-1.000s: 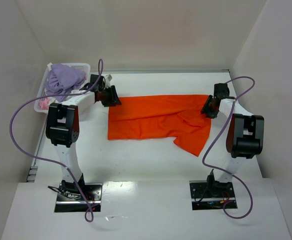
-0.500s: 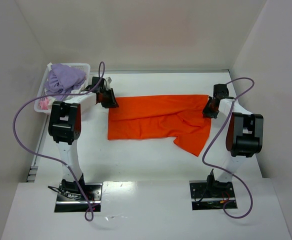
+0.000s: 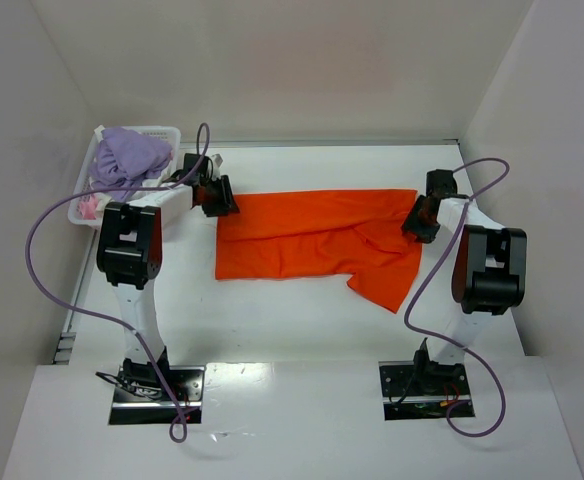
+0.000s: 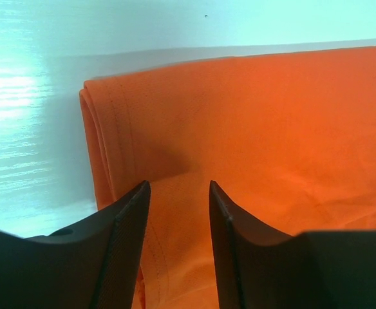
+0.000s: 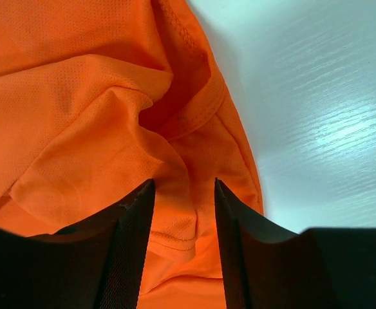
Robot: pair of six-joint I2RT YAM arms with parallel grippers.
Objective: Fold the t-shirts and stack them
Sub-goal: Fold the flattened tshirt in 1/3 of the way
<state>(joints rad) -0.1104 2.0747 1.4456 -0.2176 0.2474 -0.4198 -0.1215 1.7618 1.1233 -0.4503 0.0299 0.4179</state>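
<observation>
In the top view, the orange t-shirt (image 3: 312, 235) lies spread across the far middle of the table (image 3: 302, 320), its outline unchanged from a second ago. The left gripper (image 3: 217, 197) has only shifted slightly at the far-left corner, and the right gripper (image 3: 419, 220) sits at the far-right one. We judge the fold already begun.

The left wrist view adds what the top view hides: the jaws stand apart with nothing pinched, over a doubled edge (image 4: 104, 129).

The right wrist view likewise shows the jaws apart, above rumpled cloth by a hem (image 5: 201, 109).
</observation>
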